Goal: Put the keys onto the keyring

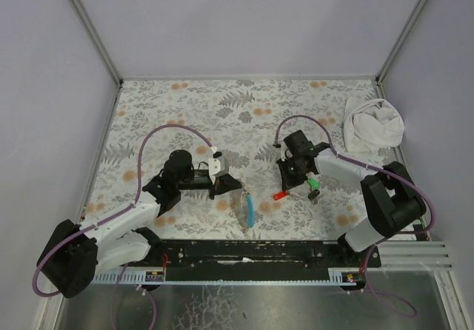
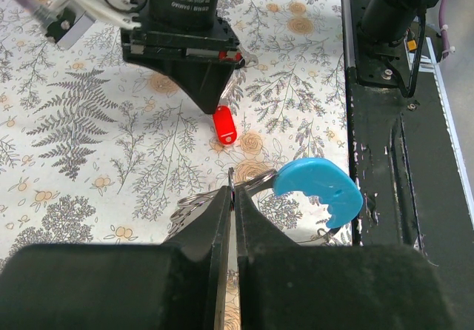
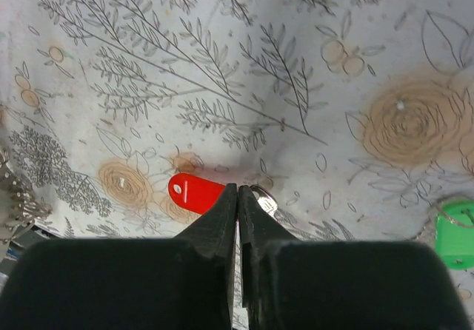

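Observation:
My left gripper [image 2: 232,193] is shut on the thin grey wire of the keyring [image 2: 191,200]. The keyring's light blue part [image 2: 318,193] sticks out to the right of the fingers. From above, the left gripper [image 1: 237,190] holds the keyring [image 1: 249,210] near the table's front edge. My right gripper [image 3: 238,189] is shut, its tips right over where the red key's red part meets the metal. The key lies flat, its metal blade [image 3: 263,198] showing on the other side of the tips. I cannot tell whether the tips touch it. A green key [image 3: 453,234] lies to the right.
A white cloth bundle [image 1: 374,125] sits at the back right corner. The black rail [image 2: 400,160] with the arm bases runs along the near edge, close to the keyring. The right gripper [image 2: 185,41] hangs over the red key [image 2: 223,125] just beyond the keyring.

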`<state>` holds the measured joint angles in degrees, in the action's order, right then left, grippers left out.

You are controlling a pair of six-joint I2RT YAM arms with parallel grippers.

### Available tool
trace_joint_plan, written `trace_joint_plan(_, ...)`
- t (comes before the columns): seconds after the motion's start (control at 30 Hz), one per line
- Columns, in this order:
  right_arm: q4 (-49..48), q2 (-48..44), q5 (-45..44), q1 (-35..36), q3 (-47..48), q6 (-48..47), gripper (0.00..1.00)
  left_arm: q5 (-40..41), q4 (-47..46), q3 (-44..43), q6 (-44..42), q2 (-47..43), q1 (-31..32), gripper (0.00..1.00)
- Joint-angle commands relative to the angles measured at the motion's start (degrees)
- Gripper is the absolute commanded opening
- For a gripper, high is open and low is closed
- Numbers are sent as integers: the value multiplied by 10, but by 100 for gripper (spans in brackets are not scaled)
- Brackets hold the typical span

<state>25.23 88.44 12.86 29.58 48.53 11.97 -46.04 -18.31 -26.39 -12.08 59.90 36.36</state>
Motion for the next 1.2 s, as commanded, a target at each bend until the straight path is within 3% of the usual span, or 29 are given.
trace_joint_plan(0.0,22,39,-47,31,53,3,8,6,2,-22,4,4,5,0)
trace_joint_plan(0.1,16,47,-66,40,65,18,12,9,3,-22,3,3,7,0)
trace_joint_plan(0.27,9,33,-82,51,71,22,34,11,4,-23,3,5,7,0)
trace_joint_plan(0.33,11,15,-90,51,65,25,37,13,5,-23,4,4,7,0)
trace_joint_plan(0.57,20,-27,-91,51,29,30,40,15,6,-22,5,1,9,0)
trace_joint_plan(0.8,1,-38,-29,55,15,12,43,21,6,-22,4,-1,10,0)
trace_joint_plan(1.17,62,23,-136,125,80,-14,35,77,-12,-7,20,-21,10,0)
